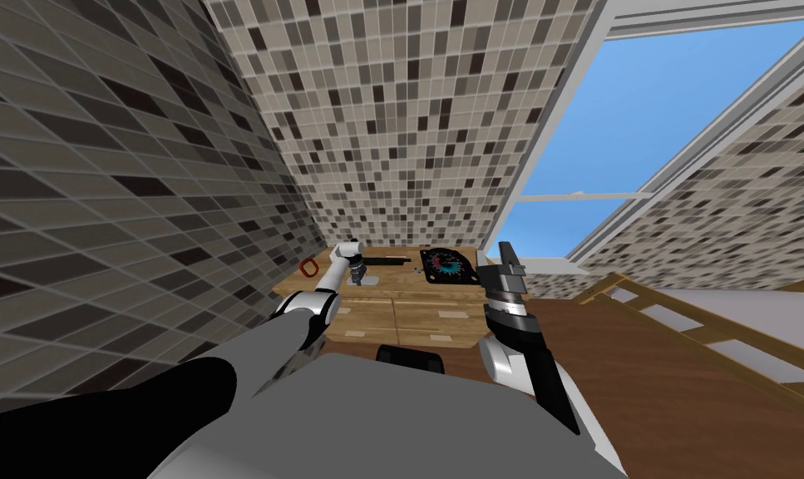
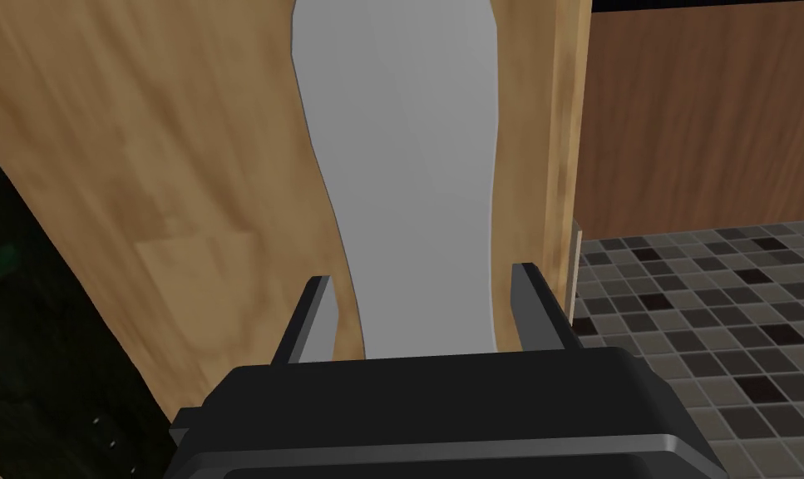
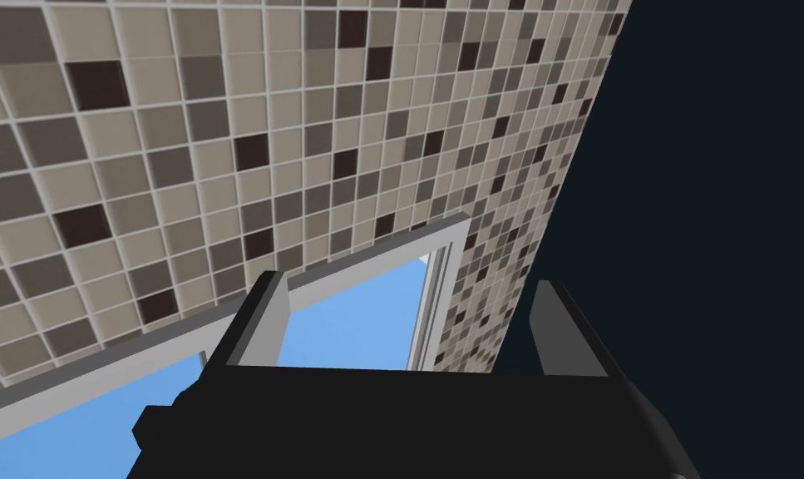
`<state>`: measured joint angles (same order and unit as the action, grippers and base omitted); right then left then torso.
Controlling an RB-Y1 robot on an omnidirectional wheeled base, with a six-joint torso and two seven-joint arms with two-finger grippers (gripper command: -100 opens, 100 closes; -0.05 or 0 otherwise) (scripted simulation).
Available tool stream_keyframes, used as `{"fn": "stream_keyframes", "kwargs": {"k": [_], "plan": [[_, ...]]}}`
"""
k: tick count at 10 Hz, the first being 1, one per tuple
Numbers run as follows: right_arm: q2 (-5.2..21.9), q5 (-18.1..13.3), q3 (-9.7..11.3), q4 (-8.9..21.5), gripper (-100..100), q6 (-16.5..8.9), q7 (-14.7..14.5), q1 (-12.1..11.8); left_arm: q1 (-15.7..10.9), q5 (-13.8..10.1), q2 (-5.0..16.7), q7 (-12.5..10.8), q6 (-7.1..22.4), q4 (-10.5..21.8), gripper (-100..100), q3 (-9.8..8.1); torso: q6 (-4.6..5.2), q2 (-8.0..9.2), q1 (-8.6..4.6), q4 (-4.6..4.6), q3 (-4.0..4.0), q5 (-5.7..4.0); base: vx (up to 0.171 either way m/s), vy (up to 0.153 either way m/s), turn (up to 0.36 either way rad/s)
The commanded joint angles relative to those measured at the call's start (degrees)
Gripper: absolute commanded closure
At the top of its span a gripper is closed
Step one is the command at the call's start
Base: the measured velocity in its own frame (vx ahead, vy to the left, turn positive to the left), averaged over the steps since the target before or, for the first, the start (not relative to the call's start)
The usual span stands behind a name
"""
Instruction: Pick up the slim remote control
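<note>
The slim remote control [image 2: 400,125] is a light grey, waisted bar lying flat on the wooden top [image 2: 142,166], close to its edge. My left gripper [image 2: 422,276] reaches down over it with one finger on each long side, open around its narrow end. In the head view the left gripper [image 1: 357,268] points down at the grey remote [image 1: 368,280] on the left half of the wooden top [image 1: 408,293]. My right gripper [image 1: 505,256] is raised beside the top's right end, and its fingers stand open with nothing between them [image 3: 412,324].
On the wooden top lie a red object [image 1: 308,268] at the left, a dark slim bar [image 1: 389,260] behind the remote and a dark dial face [image 1: 448,268] to the right. Tiled walls close in behind and left. A wooden bed frame [image 1: 699,333] stands right.
</note>
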<state>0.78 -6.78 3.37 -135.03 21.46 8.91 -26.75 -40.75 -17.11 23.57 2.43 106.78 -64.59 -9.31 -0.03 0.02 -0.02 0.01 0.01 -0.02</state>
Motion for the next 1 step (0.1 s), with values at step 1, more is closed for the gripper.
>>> {"fn": "stream_keyframes", "kwargs": {"k": [1], "plan": [[0.0, 0.0, 0.0, 0.0, 0, 0.0, 0.0, 0.0, 0.0, 0.0, 0.0, 0.0, 0.0, 0.0, 0, 0.00, 0.00, 0.00, 0.00, 0.00, 0.00, 0.00, 0.000, 0.000, 0.000]]}}
